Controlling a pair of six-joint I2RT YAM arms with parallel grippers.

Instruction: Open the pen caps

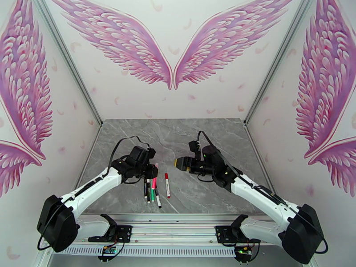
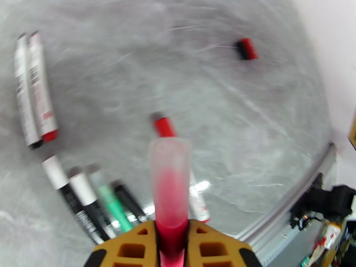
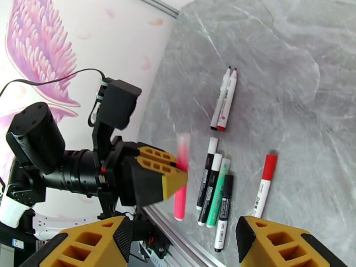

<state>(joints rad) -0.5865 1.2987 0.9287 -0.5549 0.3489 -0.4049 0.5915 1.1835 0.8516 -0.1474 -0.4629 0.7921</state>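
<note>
A red cap (image 3: 269, 166) sits on its pen on the gray tabletop (image 3: 285, 63), just beside a row of black and green pens (image 3: 216, 188). A loose red cap (image 2: 246, 48) lies alone, well apart from them. The left gripper (image 3: 181, 172) is pinching a pink pen (image 3: 180, 201) near the row. The right gripper (image 3: 182, 232) stands spread and holds nothing.

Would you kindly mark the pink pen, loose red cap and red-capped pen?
pink pen (image 2: 170, 192): left wrist view, its middle.
loose red cap (image 2: 246, 49): left wrist view, its side.
red-capped pen (image 3: 269, 166): right wrist view, its cap.
</note>
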